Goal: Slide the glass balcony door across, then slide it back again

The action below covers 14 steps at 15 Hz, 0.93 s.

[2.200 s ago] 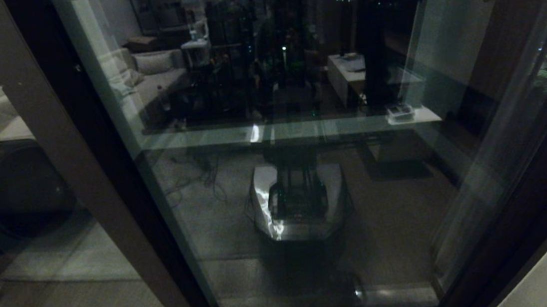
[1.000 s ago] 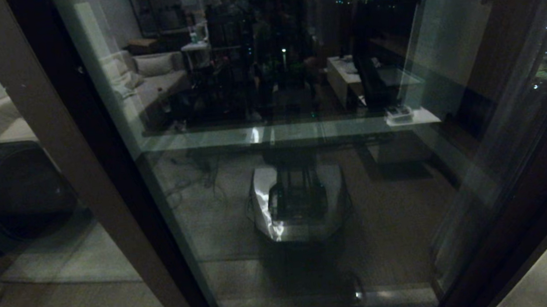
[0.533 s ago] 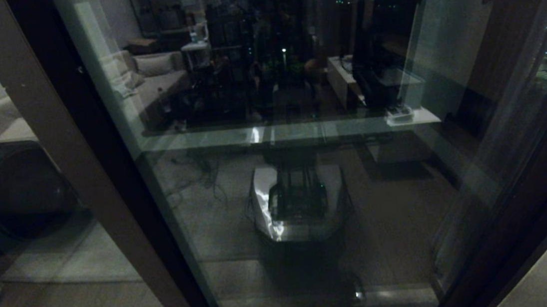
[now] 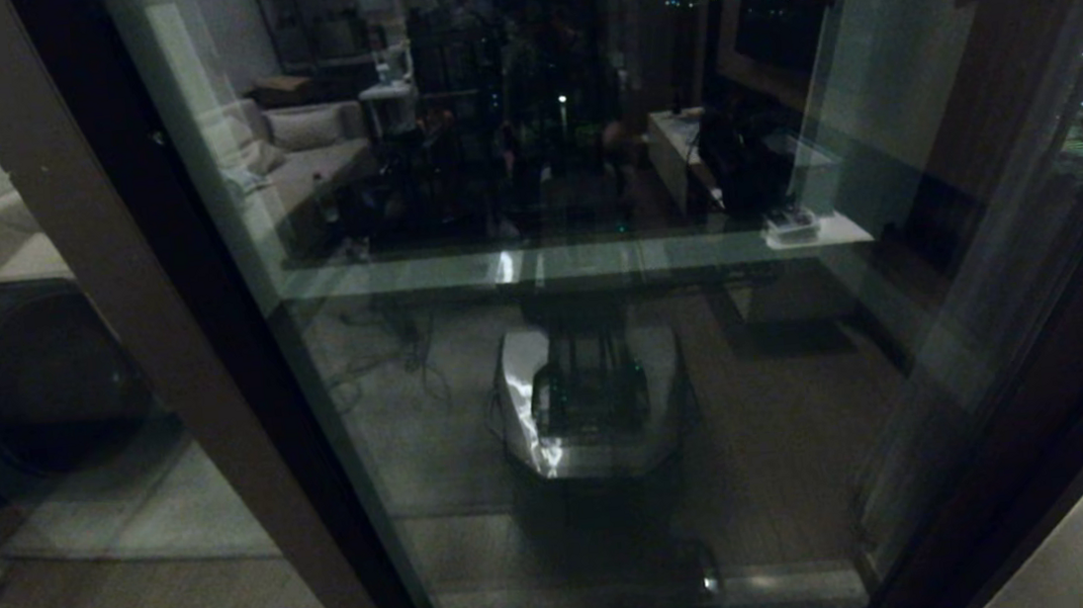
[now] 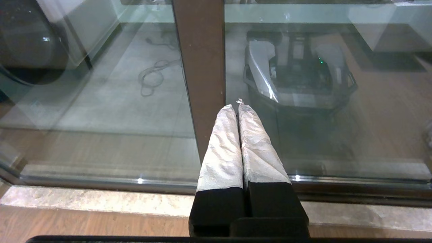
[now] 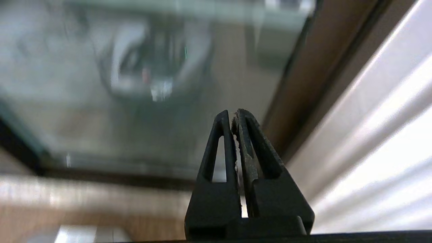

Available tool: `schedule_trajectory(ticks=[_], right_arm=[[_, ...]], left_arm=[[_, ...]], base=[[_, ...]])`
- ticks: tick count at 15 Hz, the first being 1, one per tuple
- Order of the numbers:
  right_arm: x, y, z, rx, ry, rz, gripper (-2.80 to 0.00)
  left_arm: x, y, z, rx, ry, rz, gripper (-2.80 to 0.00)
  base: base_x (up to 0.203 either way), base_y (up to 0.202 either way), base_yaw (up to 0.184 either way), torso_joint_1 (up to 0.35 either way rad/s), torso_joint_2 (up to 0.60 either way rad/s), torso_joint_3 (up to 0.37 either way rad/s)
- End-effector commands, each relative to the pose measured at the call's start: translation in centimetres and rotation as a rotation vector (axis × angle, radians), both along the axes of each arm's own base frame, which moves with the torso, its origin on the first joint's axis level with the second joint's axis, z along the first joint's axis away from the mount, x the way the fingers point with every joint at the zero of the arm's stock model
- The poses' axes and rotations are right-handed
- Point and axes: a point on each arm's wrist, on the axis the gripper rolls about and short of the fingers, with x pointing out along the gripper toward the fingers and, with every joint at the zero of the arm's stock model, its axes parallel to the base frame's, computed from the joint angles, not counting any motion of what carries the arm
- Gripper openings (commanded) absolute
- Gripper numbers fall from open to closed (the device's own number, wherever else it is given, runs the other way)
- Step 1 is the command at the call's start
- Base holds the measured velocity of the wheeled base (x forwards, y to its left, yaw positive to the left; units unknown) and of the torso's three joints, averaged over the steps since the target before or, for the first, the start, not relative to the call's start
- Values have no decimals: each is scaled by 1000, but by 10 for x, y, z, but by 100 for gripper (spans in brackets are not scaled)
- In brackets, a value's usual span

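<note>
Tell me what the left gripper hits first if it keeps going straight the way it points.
Probably the door's glass just beside the brown stile: the shut left gripper points at that edge. Depth is unclear, so it might catch the stile instead.

The glass balcony door (image 4: 585,340) blocks the whole front; its brown stile (image 5: 202,67) stands right ahead of the pinched-together left hand (image 5: 238,105).
</note>
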Motion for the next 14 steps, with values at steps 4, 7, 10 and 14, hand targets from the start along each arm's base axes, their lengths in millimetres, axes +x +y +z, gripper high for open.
schedule_trajectory(ticks=[4, 7, 10, 14], right_arm=[[6, 0, -8, 19, -48, 0, -280], [6, 0, -8, 32, -49, 7, -280], [6, 0, -8, 36, -44, 0, -280], [6, 0, -8, 53, -47, 4, -280]], left_arm=[[0, 0, 0, 0, 0, 0, -280], [0, 0, 0, 0, 0, 1, -280], [0, 0, 0, 0, 2, 0, -280], [0, 0, 0, 0, 0, 1, -280]], base=[[0, 0, 0, 0, 0, 0], [0, 0, 0, 0, 0, 0], [0, 0, 0, 0, 0, 0], [0, 0, 0, 0, 0, 0]])
